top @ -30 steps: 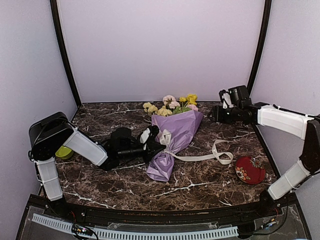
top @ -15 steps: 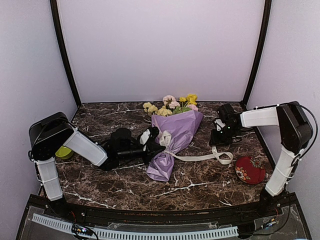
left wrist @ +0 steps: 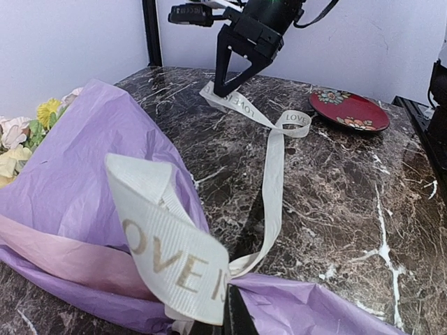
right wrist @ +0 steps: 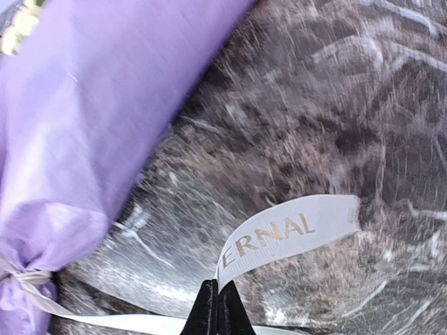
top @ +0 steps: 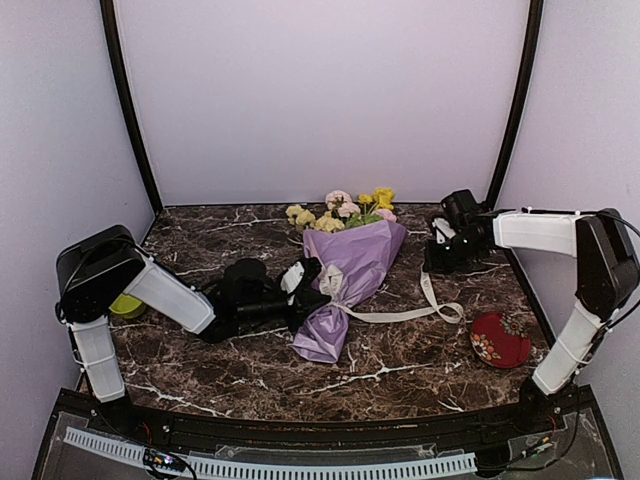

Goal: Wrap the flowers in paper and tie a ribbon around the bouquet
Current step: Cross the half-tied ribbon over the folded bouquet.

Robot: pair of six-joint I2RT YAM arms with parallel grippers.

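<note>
The right pincer (top: 433, 262) clenches the ribbon (top: 400, 315) by its free end. The left pincer (top: 316, 292), also clenched, pins the ribbon's loop at the bouquet (top: 355, 255) lying between them. Tightening likely wants a slow, level pull away, low over the counter (top: 400, 372).

Soft, even light is falling across the scene, throwing only faint shadows. The right wrist view is smearing the surface (right wrist: 314, 91) and paper (right wrist: 91, 105) with blur, while the left wrist view is rendering the ribbon (left wrist: 272, 160) lettering crisply.
</note>
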